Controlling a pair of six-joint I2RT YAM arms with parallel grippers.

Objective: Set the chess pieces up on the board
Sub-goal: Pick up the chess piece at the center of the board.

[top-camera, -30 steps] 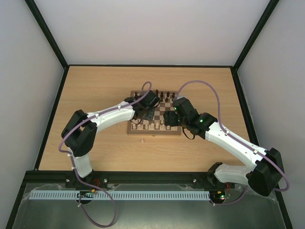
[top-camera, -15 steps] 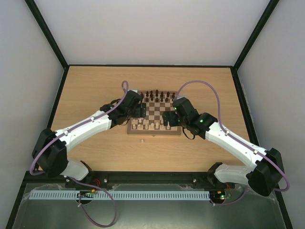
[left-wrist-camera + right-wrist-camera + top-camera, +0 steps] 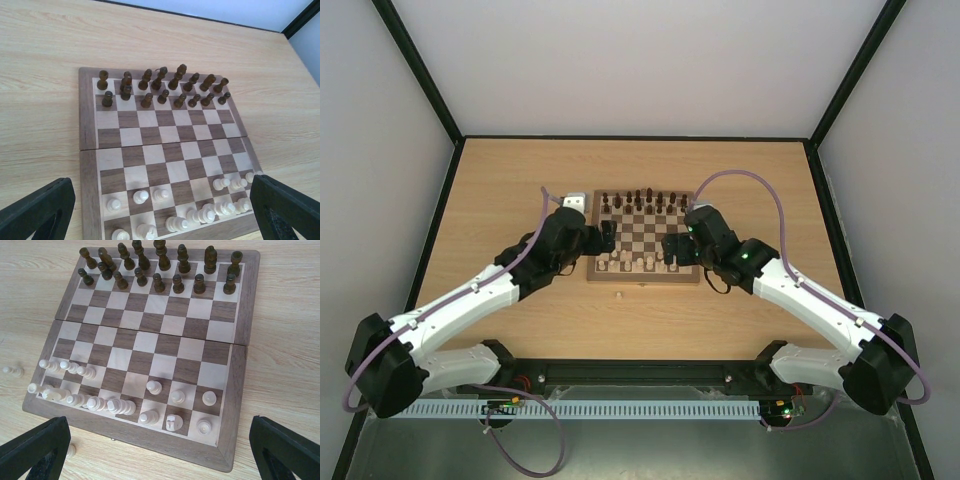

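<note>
**Item 1, board** (image 3: 240, 365): lay flat mid-table (image 3: 500, 200), centre seam running side to side

**Item 2, chess pieces** (image 3: 107, 404): pale, on the board's two near rows. We logged some standing apart on their own sqs, others bunched tight, none tipped over

**Item 3, stray pale pieces** (image 3: 12, 371): two, on the tabletop just off the board's near corner

**Item 4, dark pieces** (image 3: 160, 270): upright, filling the two far rows

**Item 5, left gripper** (image 3: 603, 237): sat at the board's left edge, claw released, fingers (image 3: 37, 210) spread wide

**Item 6, right gripper** (image 3: 672, 248): hung over the board's near right part, claw likewise released, spread wide. We saw no contact w/ any piece
</note>
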